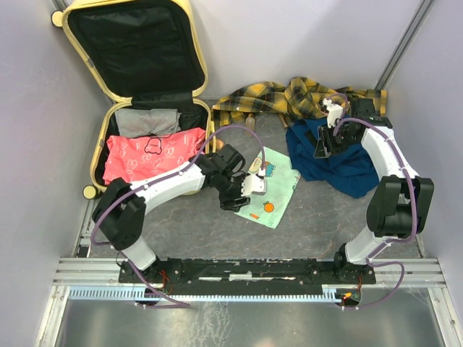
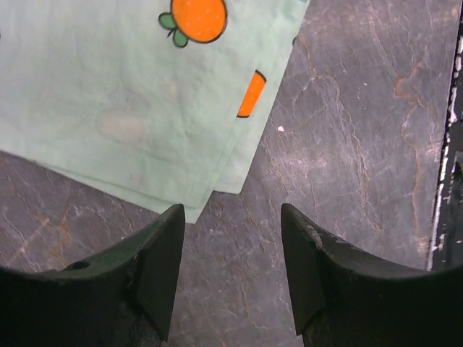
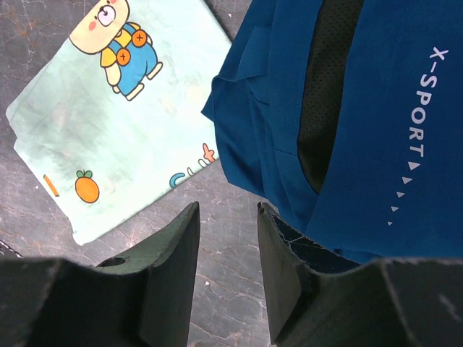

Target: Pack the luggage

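The pale-yellow luggage [image 1: 99, 148] lies open at the back left, its lid propped against the wall. A grey cloth [image 1: 148, 121] and a pink printed cloth [image 1: 152, 155] lie in its base. On the floor in the middle is a mint-green cartoon cloth [image 1: 278, 184] [image 2: 108, 94] [image 3: 116, 123]. My left gripper [image 1: 237, 201] [image 2: 231, 207] is open just off the cloth's near corner, with only bare floor between its jaws. My right gripper [image 1: 318, 153] [image 3: 228, 206] is open over a blue sports garment [image 1: 340, 163] [image 3: 376, 108], holding nothing.
A yellow-and-black plaid cloth [image 1: 289, 97] is heaped along the back wall behind the blue garment. Grey walls close in the left, back and right sides. A metal rail [image 1: 246, 269] with the arm bases runs along the near edge.
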Robot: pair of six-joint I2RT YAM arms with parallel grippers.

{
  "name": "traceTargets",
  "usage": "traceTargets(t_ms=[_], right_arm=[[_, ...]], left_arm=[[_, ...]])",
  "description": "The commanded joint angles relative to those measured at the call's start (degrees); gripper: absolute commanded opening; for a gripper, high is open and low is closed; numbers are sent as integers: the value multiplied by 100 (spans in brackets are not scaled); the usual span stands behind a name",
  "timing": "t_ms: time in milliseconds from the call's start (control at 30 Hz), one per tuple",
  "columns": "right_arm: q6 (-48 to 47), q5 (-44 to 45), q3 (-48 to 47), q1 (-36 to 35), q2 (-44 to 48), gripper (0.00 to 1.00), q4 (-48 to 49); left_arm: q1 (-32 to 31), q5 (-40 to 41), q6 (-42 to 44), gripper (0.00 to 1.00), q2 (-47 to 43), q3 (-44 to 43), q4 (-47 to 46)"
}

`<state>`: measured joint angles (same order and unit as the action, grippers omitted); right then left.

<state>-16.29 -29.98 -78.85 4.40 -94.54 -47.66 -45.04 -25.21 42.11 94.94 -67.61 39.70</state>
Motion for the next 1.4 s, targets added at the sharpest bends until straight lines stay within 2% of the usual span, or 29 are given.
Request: traceTargets(t_ms=[0,233,600,667,867,933,1133,1367], right_arm=[[-12,-150,9,8,161,46,74],[-16,-154,33,10,186,46,5],[-150,18,44,10,232,50,-126],[-161,25,40,17,234,49,-121],[-196,62,19,17,183,48,-109],[-194,48,-1,17,174,48,-96],[-244,-5,-30,17,147,48,-108],[-244,-106,-127,21,55,48,-130]], left_arm=[[-77,-317,1360,63,14,364,-681],[-129,-618,2384,63,461,279,-902],[-174,-477,2667,62,1517,-168,-627],[-156,-341,2644,55,1711,-245,-479],[-144,-55,2653,15,1698,-158,-92],[-153,-137,2559,5,1497,-87,74],[-247,-697,2433,3,686,-329,1338],[-222,-1316,2236,3,703,-1614,3324]])
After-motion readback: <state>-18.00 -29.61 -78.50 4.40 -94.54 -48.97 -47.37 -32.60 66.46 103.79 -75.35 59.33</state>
